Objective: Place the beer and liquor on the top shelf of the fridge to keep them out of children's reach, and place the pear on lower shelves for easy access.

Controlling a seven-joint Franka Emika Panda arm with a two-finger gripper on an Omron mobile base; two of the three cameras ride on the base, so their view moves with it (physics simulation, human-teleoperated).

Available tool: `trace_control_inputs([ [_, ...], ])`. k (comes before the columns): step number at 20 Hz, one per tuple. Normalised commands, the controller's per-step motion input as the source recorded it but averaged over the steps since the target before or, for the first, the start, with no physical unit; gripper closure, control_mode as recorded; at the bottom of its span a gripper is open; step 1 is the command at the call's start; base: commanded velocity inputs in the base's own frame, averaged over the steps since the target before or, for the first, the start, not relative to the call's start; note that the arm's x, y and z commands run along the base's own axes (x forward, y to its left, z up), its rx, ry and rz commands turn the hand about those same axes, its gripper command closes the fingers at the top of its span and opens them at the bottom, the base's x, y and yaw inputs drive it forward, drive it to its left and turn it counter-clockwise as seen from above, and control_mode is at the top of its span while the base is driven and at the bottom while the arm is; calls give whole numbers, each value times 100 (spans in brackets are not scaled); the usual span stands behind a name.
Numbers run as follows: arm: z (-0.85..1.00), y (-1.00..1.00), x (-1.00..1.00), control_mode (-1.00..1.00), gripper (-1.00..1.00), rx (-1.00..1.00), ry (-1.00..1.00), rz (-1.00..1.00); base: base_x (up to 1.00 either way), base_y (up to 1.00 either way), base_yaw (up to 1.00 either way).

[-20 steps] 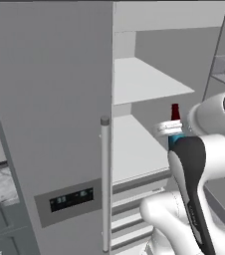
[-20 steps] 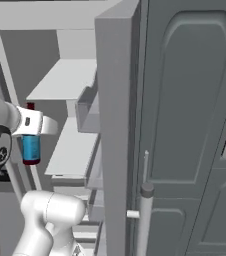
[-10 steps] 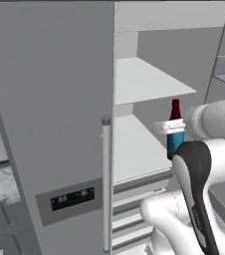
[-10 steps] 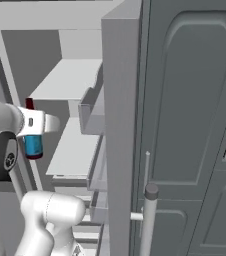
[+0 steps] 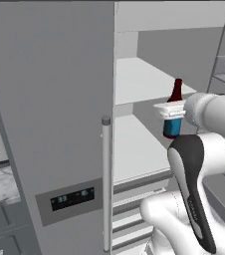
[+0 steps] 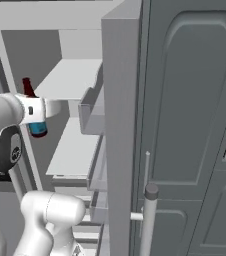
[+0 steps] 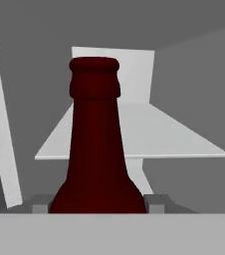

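Left base view has the gripper (image 5: 170, 112) clamped on the beer (image 5: 173, 110), holding it upright in the air in front of the open fridge (image 5: 59, 124), with the neck above the hand and the blue label below it. It hangs in front of the shelves, with its neck at about the top shelf's height. No writing is legible on the label

No words or numbers can be read anywhere. The beer (image 5: 173, 115) has a blue label, but it is plain blue with no letters to make out. On the fridge (image 5: 50, 114) door, the small dark display panel (image 5: 73, 198) shows only tiny blurry marks.
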Motion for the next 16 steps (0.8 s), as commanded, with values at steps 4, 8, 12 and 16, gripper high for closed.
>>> trace_control_inputs([
  [4,33,-5,42,-100,100,0,-4,0,0,0,0],
  [8,0,-24,55,-100,100,0,0,0,0,0,0],
  [12,0,-17,55,-100,100,0,0,0,0,0,0],
  [16,0,-10,54,-100,100,0,0,0,0,0,0],
])
